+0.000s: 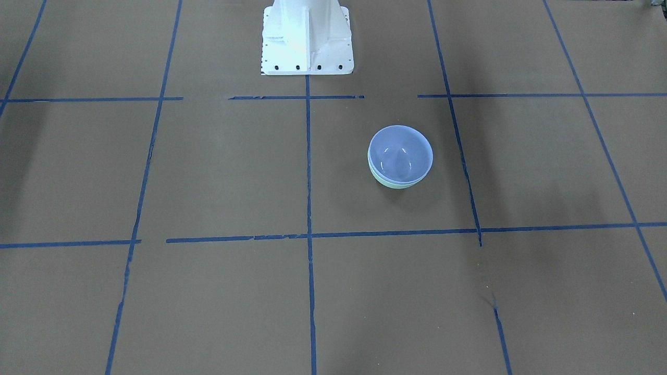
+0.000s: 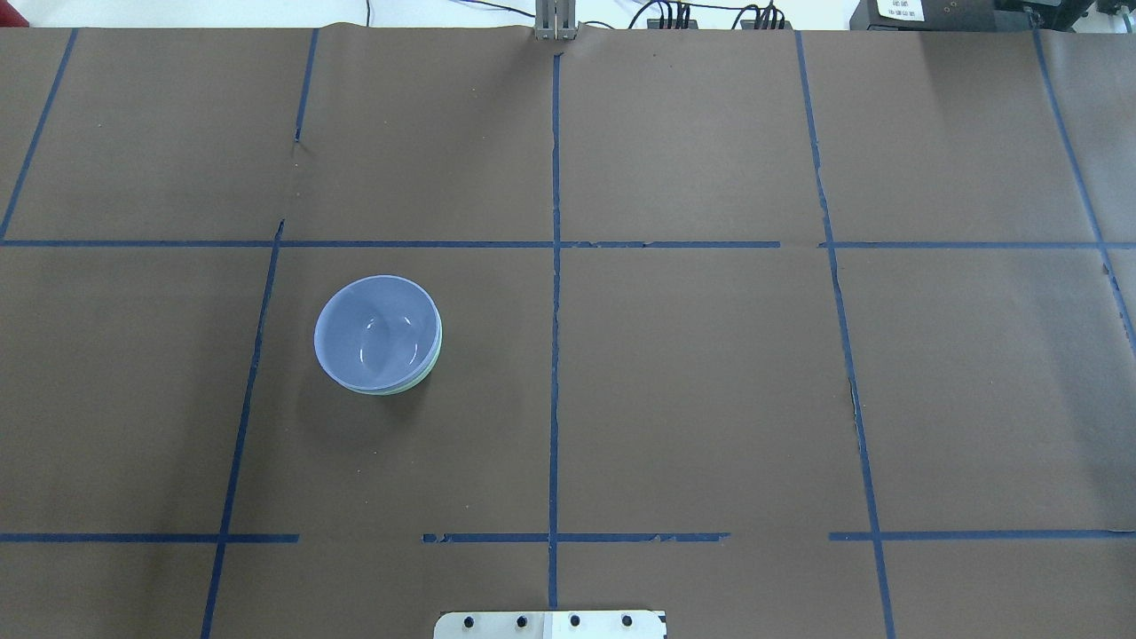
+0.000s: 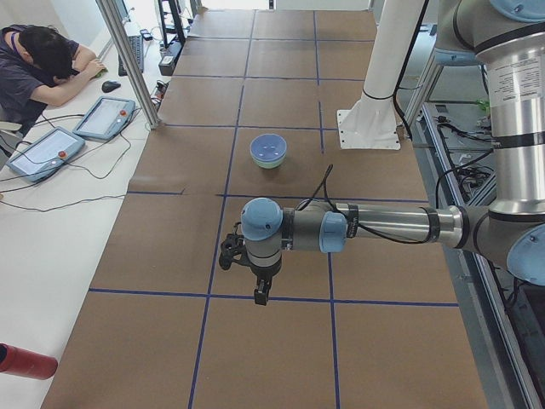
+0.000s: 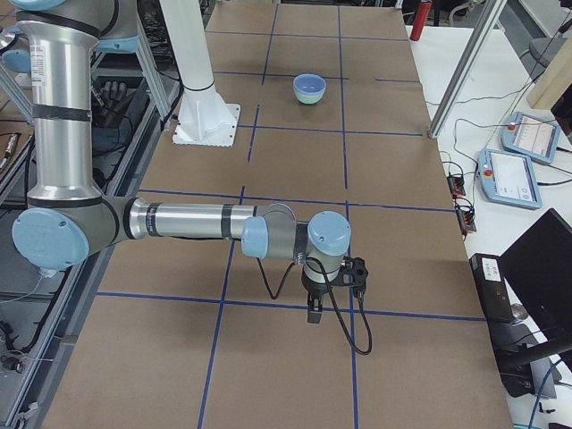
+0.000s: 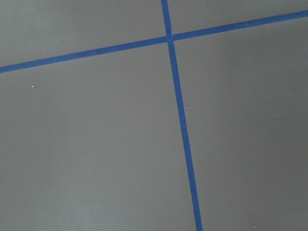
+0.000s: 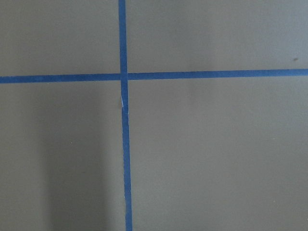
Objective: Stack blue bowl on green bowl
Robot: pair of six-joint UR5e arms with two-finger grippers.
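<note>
bowls stacked: blue bowl (image 1: 400, 154) sits inside green bowl (image 1: 386, 182), w/ only a thin mint edge showing beneath its rim. you'll find the pair on the tabletop (image 1: 219, 177), on robot's left side, near the centre tape line (image 1: 308, 172) and the white base (image 1: 307, 39). left claw (image 3: 261, 295) hangs pointing down over the tabletop, well apart from the bowls; right claw (image 4: 315, 314) likewise at the other end. can't tell if either claw is open or closed, side views only.

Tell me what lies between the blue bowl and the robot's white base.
Only bare brown paper and a blue tape line separate the blue bowl from the white base, shown in the front-facing view.
</note>
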